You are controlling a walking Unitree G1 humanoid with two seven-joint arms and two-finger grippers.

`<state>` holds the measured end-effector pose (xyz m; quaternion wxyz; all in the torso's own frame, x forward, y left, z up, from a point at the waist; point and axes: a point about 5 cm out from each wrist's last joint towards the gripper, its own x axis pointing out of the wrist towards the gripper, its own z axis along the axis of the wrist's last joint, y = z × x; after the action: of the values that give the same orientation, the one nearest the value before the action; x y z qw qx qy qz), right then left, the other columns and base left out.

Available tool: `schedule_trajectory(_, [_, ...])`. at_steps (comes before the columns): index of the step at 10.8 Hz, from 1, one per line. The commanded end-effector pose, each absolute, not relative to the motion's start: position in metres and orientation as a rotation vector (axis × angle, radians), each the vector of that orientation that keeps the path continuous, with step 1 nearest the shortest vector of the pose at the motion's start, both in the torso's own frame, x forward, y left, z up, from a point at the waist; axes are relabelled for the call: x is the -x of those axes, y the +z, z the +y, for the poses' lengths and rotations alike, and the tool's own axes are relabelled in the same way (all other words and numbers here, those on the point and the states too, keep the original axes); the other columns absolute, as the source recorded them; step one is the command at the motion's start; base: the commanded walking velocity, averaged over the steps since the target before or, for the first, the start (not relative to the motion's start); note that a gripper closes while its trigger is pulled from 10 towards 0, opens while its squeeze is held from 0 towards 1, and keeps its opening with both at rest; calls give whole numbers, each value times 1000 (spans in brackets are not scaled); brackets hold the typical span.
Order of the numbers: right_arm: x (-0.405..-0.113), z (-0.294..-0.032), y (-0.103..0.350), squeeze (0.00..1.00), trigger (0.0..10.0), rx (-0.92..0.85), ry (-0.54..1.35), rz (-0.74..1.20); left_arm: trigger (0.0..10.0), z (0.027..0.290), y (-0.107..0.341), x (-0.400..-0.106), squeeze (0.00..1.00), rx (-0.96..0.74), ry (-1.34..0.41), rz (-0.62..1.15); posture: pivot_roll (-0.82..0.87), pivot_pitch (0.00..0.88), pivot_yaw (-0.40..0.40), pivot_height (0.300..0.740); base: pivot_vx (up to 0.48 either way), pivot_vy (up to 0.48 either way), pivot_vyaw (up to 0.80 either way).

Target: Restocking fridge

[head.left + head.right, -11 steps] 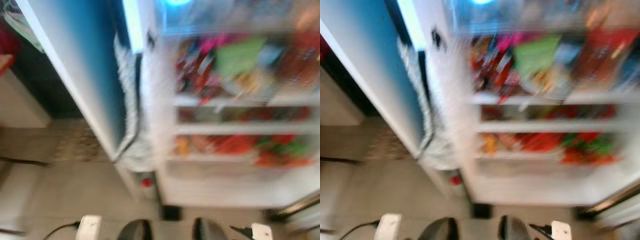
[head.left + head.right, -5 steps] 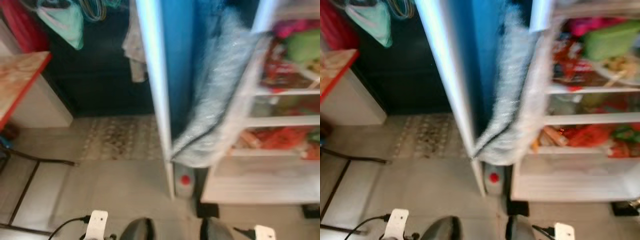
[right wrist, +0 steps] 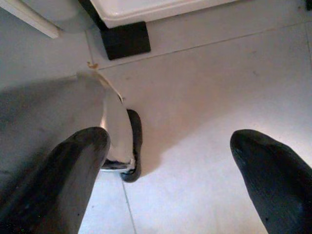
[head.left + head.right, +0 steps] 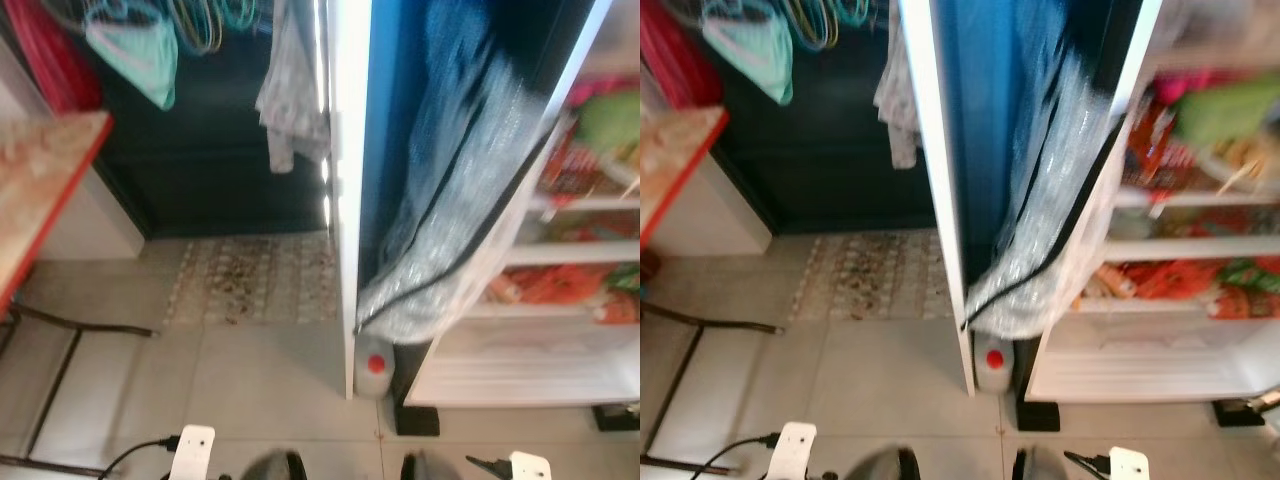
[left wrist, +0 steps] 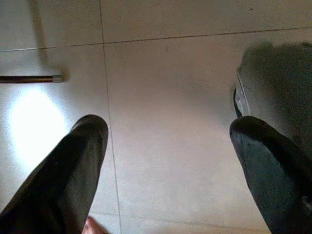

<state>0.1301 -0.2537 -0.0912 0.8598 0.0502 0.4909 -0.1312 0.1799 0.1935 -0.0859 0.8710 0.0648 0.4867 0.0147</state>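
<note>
Both tools spread over floor tiles, fridge (image 4: 1160, 250) ahead, contents blurred

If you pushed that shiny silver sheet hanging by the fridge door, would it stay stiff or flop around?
The silver sheet would probably flop: it hangs in crinkled folds and sags at the bottom. It looks thin, so likely light, and might rustle aside against the fridge door.

pale tiled floor (image 4: 250, 380), patterned mat (image 4: 255, 280)

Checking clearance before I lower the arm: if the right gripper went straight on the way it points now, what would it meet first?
The right gripper, fingers open, points down at the tiled floor. Nothing lies between the fingers, so it would likely meet bare tile first, beside the robot's foot. Depth is unclear.
</note>
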Motion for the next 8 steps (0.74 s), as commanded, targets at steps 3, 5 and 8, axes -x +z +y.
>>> schedule_trajectory(3, [-127,-246,-95,0,10000,-115,-252,1054,10000,196,-88,-175,0,-160,25,1032,-95,56,117,740,0,0,0])
schedule_trajectory(5, [-127,-247,-94,0,10000,-105,-249,1055,10000,195,-88,-174,0,-158,25,1033,-101,37,110,740,0,0,0])
schedule_trajectory(8, [-128,-249,-93,0,10000,-96,-252,1046,10000,192,-89,-174,0,-150,24,1034,-103,8,100,740,0,0,0])
